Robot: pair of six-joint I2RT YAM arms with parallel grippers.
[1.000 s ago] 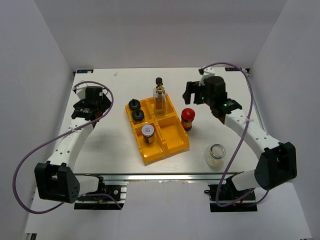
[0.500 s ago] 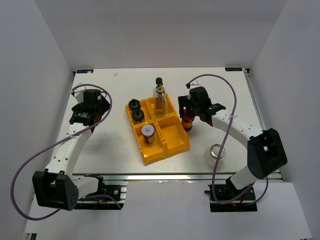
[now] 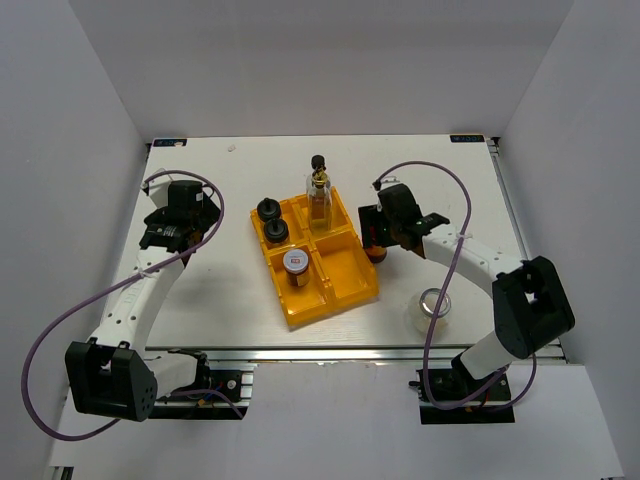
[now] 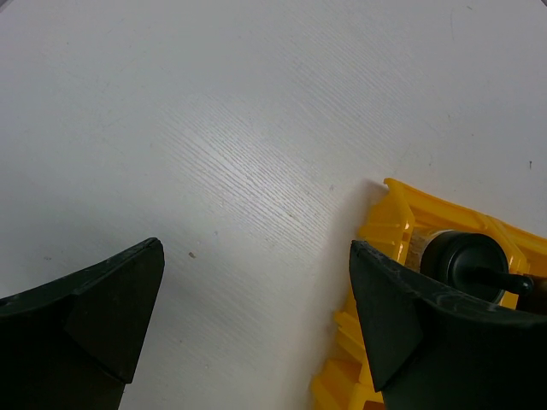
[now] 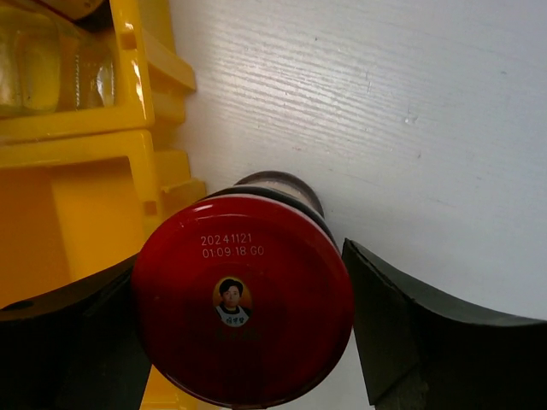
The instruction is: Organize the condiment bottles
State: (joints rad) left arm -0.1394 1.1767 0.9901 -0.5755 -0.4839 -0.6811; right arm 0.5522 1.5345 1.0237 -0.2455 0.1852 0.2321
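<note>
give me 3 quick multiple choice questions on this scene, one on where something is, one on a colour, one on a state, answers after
1. Where is the red-lidded jar relative to the tray?
A) inside a compartment
B) on the table beside it
C) balanced on its rim

2. What colour is the tray?
A) blue
B) yellow
C) green

3. How is the left claw?
A) shut on a jar
B) shut on the tray's wall
C) open, holding nothing

Answers:
1 B: the jar's base sits on white table next to the tray's outer wall.
2 B: all four compartments are yellow.
3 C: its jaws stand wide apart over bare table.
</note>
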